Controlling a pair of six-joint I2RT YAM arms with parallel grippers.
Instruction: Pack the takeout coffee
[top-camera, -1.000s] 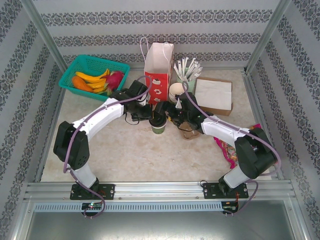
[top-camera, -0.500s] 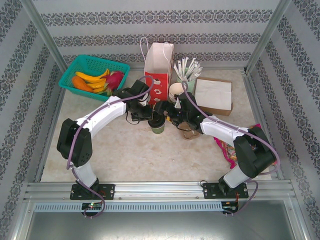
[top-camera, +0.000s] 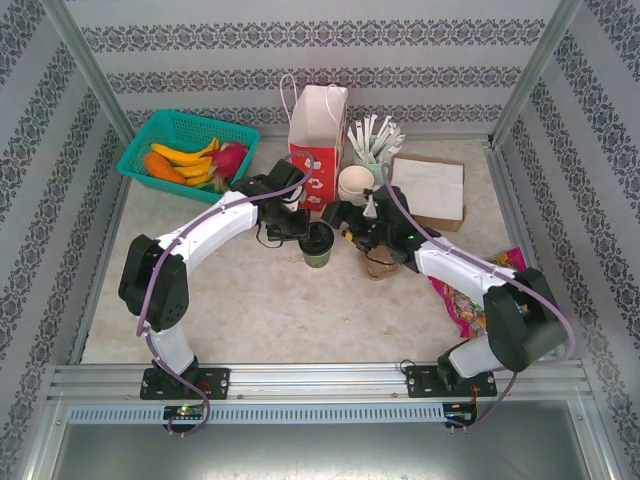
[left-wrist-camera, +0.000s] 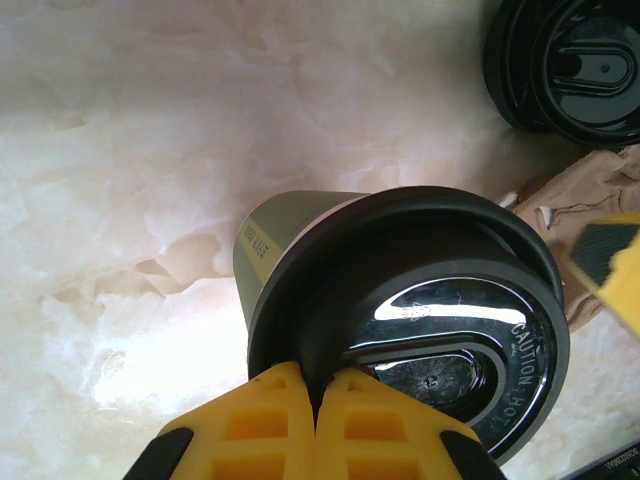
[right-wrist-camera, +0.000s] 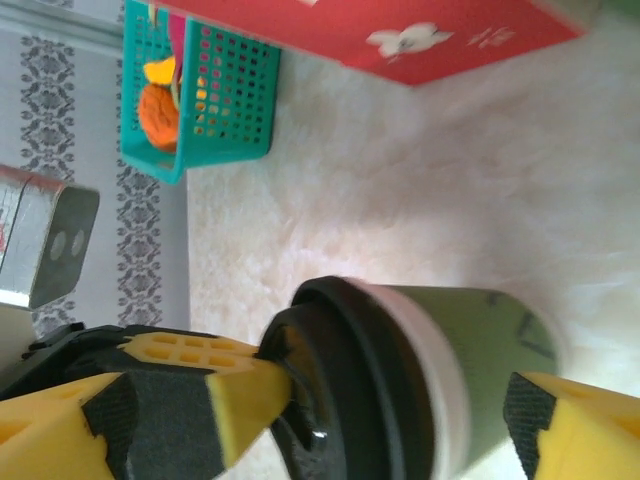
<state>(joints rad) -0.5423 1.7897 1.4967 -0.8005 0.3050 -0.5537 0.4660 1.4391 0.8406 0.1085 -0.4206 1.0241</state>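
Black lid (left-wrist-camera: 440, 300) rim pinched by left gripper (left-wrist-camera: 318, 400); right gripper (right-wrist-camera: 375, 405) wide beside cup (right-wrist-camera: 480, 350); best closed squarely on green wall.

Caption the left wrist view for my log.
Left gripper pinches the lid rim of the takeout coffee; a loose black lid lies nearby.

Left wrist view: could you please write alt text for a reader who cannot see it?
Yellow fingers of the left gripper pinch the rim of the black lid on a green cup standing on a pale table. A loose black lid and torn brown paper lie at the right.
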